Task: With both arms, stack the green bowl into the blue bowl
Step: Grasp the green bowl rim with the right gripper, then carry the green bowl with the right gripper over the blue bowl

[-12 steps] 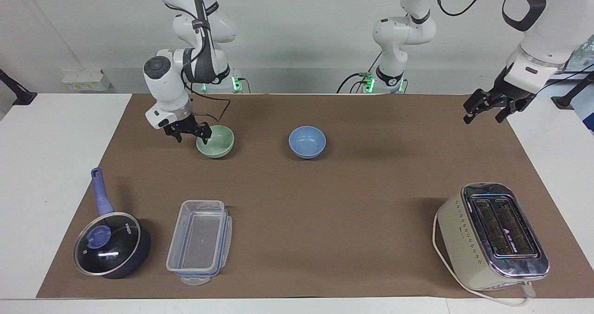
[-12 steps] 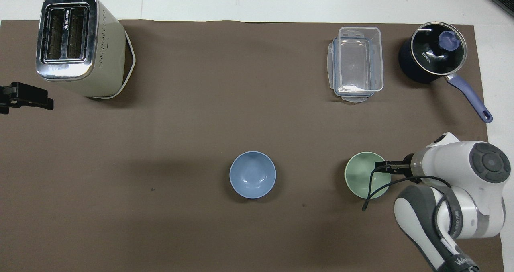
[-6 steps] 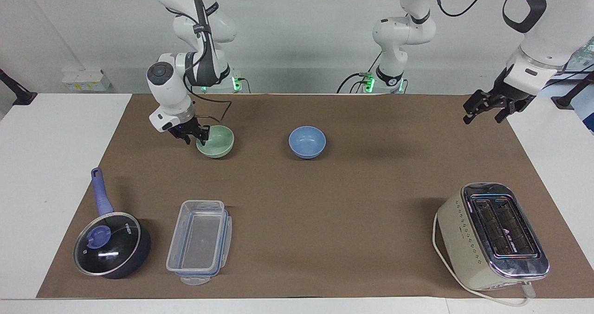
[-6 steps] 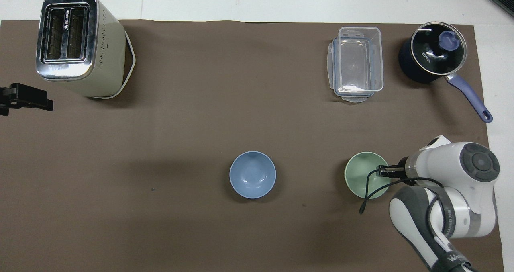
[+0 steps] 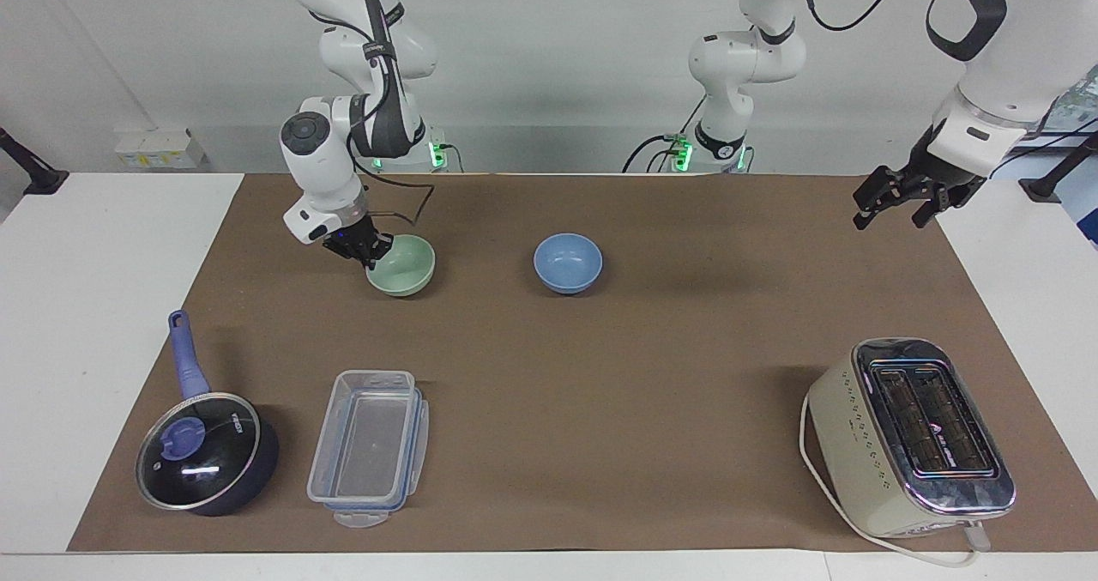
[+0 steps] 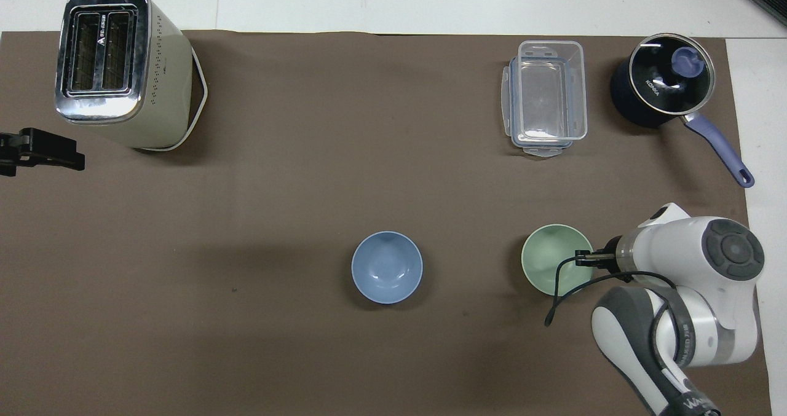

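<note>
You're pinching the rim of the green bowl with the right gripper, bowl sitting beside the blue bowl on the bench. Left gripper is waiting wide open. Next, you're lifting and carrying it over.

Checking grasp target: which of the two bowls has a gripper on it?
The green bowl, toward the right arm's end: the right gripper is shut on its rim. The blue bowl beside it stands untouched.
</note>
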Controlling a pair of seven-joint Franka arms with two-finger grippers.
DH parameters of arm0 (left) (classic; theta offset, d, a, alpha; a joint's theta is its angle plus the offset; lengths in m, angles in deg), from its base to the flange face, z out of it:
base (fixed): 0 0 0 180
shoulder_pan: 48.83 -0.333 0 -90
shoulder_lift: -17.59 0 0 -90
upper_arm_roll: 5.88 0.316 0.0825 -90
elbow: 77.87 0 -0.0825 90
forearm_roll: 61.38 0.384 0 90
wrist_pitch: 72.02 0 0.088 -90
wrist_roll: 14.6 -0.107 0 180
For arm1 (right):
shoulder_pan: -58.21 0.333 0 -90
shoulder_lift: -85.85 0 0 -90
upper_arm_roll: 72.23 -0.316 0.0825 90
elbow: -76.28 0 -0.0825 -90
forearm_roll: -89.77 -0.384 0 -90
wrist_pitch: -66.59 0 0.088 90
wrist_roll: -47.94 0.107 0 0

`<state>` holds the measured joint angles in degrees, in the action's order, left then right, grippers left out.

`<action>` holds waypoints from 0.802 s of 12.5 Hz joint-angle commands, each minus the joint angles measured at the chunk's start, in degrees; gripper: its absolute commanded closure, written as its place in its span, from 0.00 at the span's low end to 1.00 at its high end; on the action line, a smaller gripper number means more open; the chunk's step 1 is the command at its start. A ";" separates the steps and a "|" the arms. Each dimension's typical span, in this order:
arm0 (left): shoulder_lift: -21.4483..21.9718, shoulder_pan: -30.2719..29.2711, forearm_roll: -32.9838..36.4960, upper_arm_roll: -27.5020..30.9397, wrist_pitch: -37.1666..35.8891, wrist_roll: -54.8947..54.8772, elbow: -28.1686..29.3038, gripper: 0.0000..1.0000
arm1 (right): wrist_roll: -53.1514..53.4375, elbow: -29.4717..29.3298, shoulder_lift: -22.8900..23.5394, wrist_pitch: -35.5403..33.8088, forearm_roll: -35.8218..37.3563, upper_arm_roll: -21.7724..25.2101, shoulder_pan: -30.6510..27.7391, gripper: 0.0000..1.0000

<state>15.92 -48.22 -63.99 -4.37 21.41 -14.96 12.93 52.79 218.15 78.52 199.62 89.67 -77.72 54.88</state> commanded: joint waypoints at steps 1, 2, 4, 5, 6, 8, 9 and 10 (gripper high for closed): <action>0.44 0.27 2.69 -0.10 -2.11 -0.16 -1.24 0.00 | -1.07 -1.24 -1.36 -1.19 -3.05 -0.40 2.61 1.00; 0.53 0.27 2.61 -0.10 -2.11 -0.16 -1.07 0.00 | -0.98 -2.29 -1.97 -2.77 -6.02 -0.40 4.28 1.00; 0.97 -0.60 2.52 -0.02 -1.85 -0.25 -0.89 0.00 | 2.86 -4.23 -2.24 -4.01 -7.11 -0.58 7.62 1.00; 0.88 -0.70 2.52 0.42 -1.85 -0.25 -0.89 0.00 | 6.28 -5.19 -2.15 -4.01 -7.11 -0.58 9.81 1.00; 0.96 -0.70 2.52 0.51 -1.94 -0.25 -0.89 0.00 | 10.14 -6.34 -1.81 -4.01 -7.11 -0.58 12.62 1.00; 0.88 -0.35 2.52 0.43 -1.94 -0.25 -0.89 0.00 | 16.74 -8.97 -0.58 -4.01 -7.11 -0.58 17.20 1.00; 0.96 -0.08 2.52 0.42 -1.94 -0.25 -0.89 0.00 | 18.95 -9.77 -0.31 -4.01 -7.11 -0.66 18.78 1.00; 0.88 0.01 2.52 0.42 -1.94 -0.25 -0.89 0.00 | 20.19 -10.91 0.39 -4.19 -7.20 -0.67 20.11 1.00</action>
<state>16.51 -48.42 -62.68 -3.80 20.66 -14.96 12.60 70.79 209.97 77.26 196.85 83.57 -78.33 73.78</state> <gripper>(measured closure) 0.000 0.952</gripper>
